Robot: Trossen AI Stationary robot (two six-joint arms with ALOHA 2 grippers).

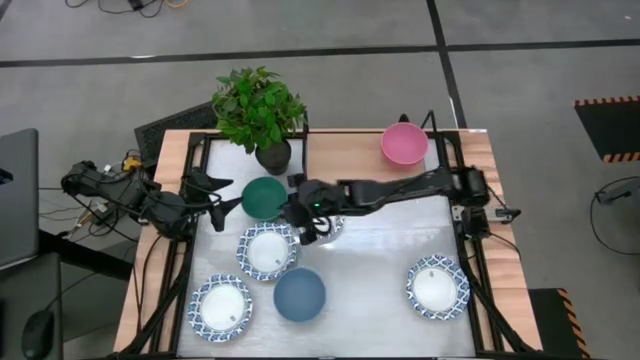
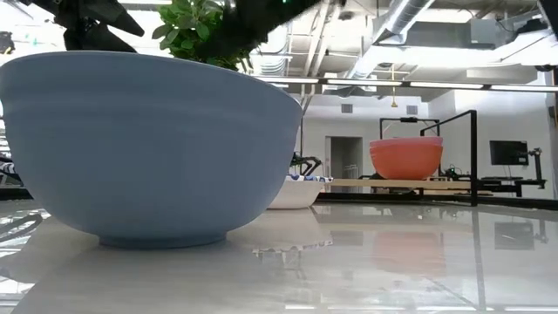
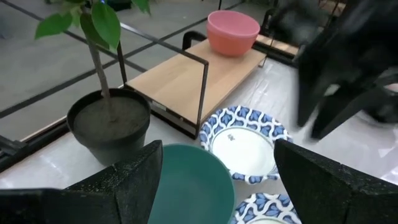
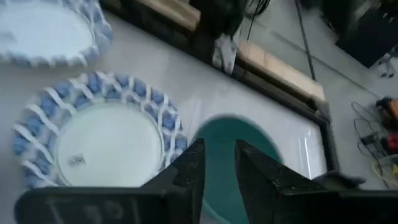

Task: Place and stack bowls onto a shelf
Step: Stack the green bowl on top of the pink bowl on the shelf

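Left gripper (image 1: 222,199) spread wide, gripping nothing, just left of the dark green bowl (image 1: 264,197), bowl rim between the fingers (image 3: 134,180) in its wrist view. Right gripper (image 1: 303,222) reaching across from the right, fingers narrowly parted and empty, just right of the same bowl, over a blue-rimmed white bowl (image 1: 328,222). Probably the right arm's pick: moving in, already opening. Shelf (image 1: 345,147) far and right of the bowl, two stacked bowls, pink and coral, at its right end.
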